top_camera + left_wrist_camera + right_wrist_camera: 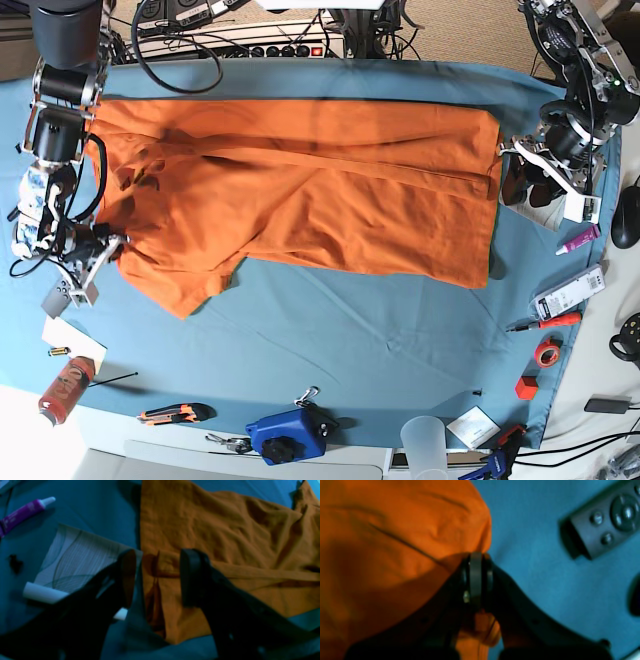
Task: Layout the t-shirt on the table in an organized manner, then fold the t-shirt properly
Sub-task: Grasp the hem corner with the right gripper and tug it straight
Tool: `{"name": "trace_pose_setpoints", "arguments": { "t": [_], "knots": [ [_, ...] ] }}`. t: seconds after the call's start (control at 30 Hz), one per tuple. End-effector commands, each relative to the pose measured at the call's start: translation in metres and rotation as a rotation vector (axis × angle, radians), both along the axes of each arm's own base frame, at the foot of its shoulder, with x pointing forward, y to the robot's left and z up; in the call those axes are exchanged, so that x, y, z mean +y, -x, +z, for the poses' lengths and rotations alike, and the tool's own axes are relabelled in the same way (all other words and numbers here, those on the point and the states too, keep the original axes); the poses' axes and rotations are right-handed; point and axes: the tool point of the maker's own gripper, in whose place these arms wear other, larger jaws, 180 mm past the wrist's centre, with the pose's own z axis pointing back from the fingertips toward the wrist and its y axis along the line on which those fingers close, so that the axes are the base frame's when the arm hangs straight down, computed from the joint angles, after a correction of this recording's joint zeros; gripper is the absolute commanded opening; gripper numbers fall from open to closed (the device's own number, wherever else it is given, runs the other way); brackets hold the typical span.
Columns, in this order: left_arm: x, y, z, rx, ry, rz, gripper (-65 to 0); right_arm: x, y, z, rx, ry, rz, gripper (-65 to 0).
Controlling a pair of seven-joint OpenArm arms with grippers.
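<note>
T-shirt [300,190] is spread across the far half of the table [350,340], pretty wrinkly, running almost from the left edge to near the right edge. One sleeve pokes out toward the front-left.

Right gripper [476,580] is at the left edge, fingers pinched together with orange fabric bunched between them, so it's got the shirt. A remote [605,522] lies just beside it on the cloth.

Left gripper [156,577] sits over the shirt's right edge, jaws spread apart, nothing clamped. Whether the tips touch the fabric, can't tell. Next to it on the right edge: a part-unrolled paper roll [75,562] and a purple tube [22,513].
</note>
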Motion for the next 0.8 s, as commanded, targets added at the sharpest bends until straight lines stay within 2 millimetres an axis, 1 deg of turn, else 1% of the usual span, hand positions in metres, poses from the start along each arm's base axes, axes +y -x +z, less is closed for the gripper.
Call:
{"name": "trace_pose_setpoints", "arguments": {
  "t": [0.0,0.1,0.17,0.23,0.3,0.43,0.53,0.63,0.7,0.77],
  "knots": [
    [0.0,-0.006,0.012,-0.052,0.0,-0.002,-35.8,-0.016,-0.007,0.024,-0.038,0.058,-0.001,-65.0],
    [0.0,-0.006,0.012,-0.052,0.0,-0.002,-35.8,-0.021,-0.003,0.041,-0.072,0.091,-0.012,-65.0],
    [0.0,-0.006,0.012,-0.052,0.0,-0.002,-35.8,-0.017,0.004,0.048,-0.094,0.056,-0.019,-65.0],
    [0.0,-0.006,0.012,-0.052,0.001,-0.002,-35.8,-0.013,0.012,0.051,-0.112,0.008,-0.027,-65.0],
    [0.0,-0.006,0.012,-0.051,0.003,-0.002,-35.8,-0.01,0.024,0.048,-0.114,-0.026,-0.016,-65.0],
    [0.0,-0.006,0.012,-0.052,0.003,-0.001,-35.8,-0.019,0.048,0.034,-0.085,-0.046,-0.043,-65.0],
    [0.0,-0.006,0.012,-0.053,0.003,-0.001,-35.8,-0.024,0.061,0.026,-0.059,-0.047,-0.061,-65.0],
    [0.0,-0.006,0.012,-0.052,0.003,-0.002,-35.8,-0.02,0.072,0.019,-0.01,-0.046,-0.017,-64.6],
    [0.0,-0.006,0.012,-0.052,0.003,-0.002,-35.8,-0.014,0.079,0.016,0.03,-0.066,0.016,-53.8],
    [0.0,-0.006,0.012,-0.052,0.002,-0.002,-35.8,-0.008,0.08,0.017,0.036,-0.097,0.024,-45.3]
  ]
}}
